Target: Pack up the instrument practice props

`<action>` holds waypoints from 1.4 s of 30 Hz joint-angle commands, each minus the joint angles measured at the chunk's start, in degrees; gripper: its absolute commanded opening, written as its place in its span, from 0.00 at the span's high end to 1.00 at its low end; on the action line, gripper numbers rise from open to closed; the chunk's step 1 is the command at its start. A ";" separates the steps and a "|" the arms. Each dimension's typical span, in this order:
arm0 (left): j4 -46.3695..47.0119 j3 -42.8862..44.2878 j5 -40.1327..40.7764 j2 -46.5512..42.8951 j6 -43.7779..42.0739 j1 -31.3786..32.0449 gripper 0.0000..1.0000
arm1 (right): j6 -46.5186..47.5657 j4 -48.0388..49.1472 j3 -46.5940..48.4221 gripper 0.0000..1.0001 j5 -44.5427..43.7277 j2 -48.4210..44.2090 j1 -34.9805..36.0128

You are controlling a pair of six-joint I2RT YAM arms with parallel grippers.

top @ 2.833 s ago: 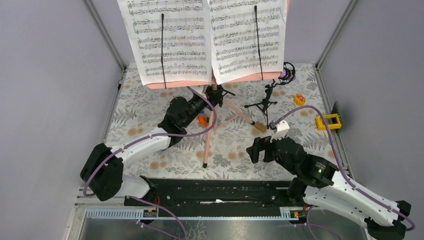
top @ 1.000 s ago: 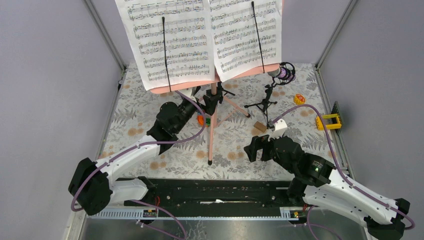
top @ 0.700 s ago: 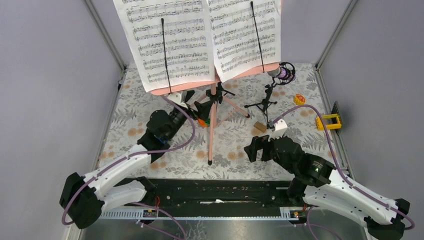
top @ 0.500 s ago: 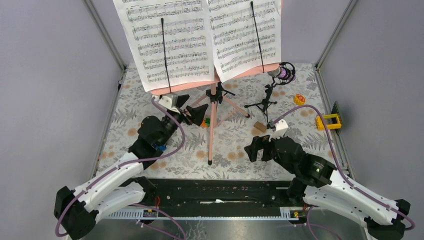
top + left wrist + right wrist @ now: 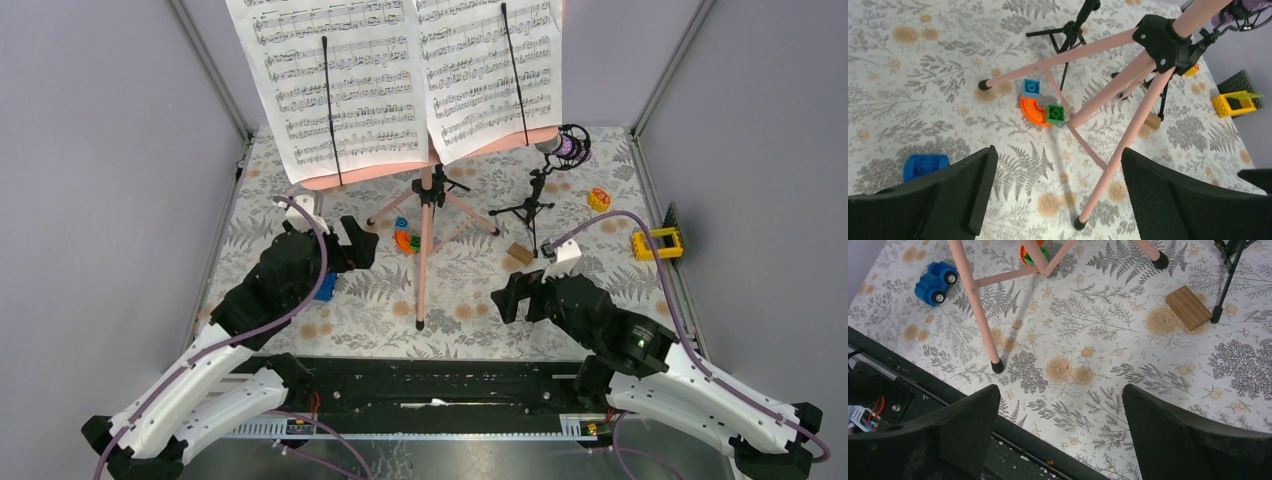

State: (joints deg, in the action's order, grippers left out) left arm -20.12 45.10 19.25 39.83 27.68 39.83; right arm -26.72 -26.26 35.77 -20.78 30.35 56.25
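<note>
Hovering over the left part of the fern-patterned table [image 5: 250, 200], the left gripper [image 5: 1058, 155] has its jaws spread wide with nothing between them. A blue toy car [image 5: 925, 166] sits on the cloth just beside its left finger. Further right lies an orange curved block [image 5: 1033, 110], with a green block [image 5: 1055, 114] and a blue block [image 5: 1031, 87] touching it, between two of the stand's legs.

The pink music stand [image 5: 426, 250] is upright in the middle of the table, with its three legs splayed and all feet on the cloth. Two white sheet-music pages [image 5: 340, 80] rest side by side on its rack, each pinned by a thin black arm.

A small wooden block [image 5: 1189, 307] lies flat just right of the stand's right foot. Nearer the front edge, the right gripper [image 5: 1060, 390] hangs above bare cloth. Its jaws are also fully apart and empty, and it is well clear of the stand's near foot.

Toward the back right, the purple microphone [image 5: 570, 145] sits on a small black tripod [image 5: 530, 205], close beside the rack's right corner. A yellow block [image 5: 657, 243] lies at the table's right edge.
</note>
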 commanded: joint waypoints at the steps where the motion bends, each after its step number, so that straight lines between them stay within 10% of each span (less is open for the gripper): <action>1: -17.57 8.82 -5.04 -2.65 1.62 0.07 0.01 | 2.25 0.65 3.62 0.00 -0.25 2.20 0.12; 13: -19.00 29.93 -41.73 -6.63 -8.86 0.07 0.04 | 6.41 -0.85 7.13 0.00 4.13 3.01 0.16; 25: -20.70 59.14 -25.60 11.56 -7.85 0.00 0.08 | 5.12 -1.34 13.66 0.00 5.61 3.75 0.13; 42: -18.21 69.30 -13.77 22.24 -6.37 -0.03 0.11 | 1.58 -0.01 43.91 0.00 18.69 17.86 0.13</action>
State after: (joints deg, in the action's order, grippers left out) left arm -40.62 112.09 0.84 62.35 20.60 39.83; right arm -23.07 -28.86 73.69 -5.76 45.52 56.25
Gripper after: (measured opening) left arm 0.889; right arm 0.994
